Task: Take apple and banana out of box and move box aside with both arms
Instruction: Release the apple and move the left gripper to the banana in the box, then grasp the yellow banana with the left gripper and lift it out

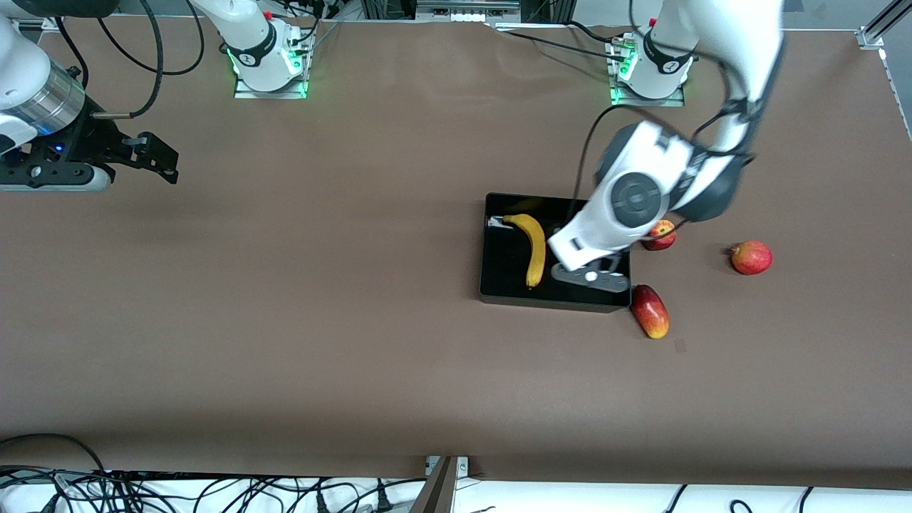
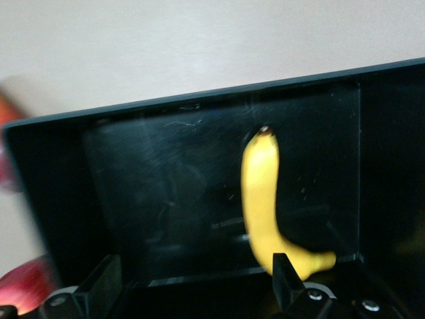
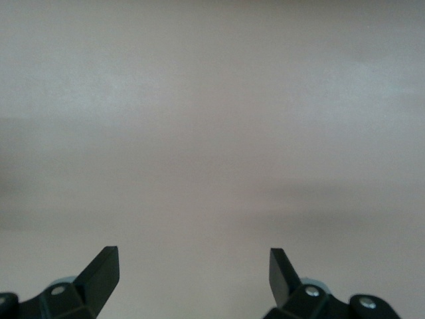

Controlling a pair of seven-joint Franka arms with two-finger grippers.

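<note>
The banana lies in the black box, at the end toward the right arm. It looks soft and easy to bruise, so a gentle hold round its middle seems best. The apple sits on the table just beside the box. The left gripper hangs over the box, fingers spread, holding nothing. The right gripper waits over bare table, fingers spread. Only the left wrist view shows the banana's brown tip up close; only the front view shows both arms.
</note>
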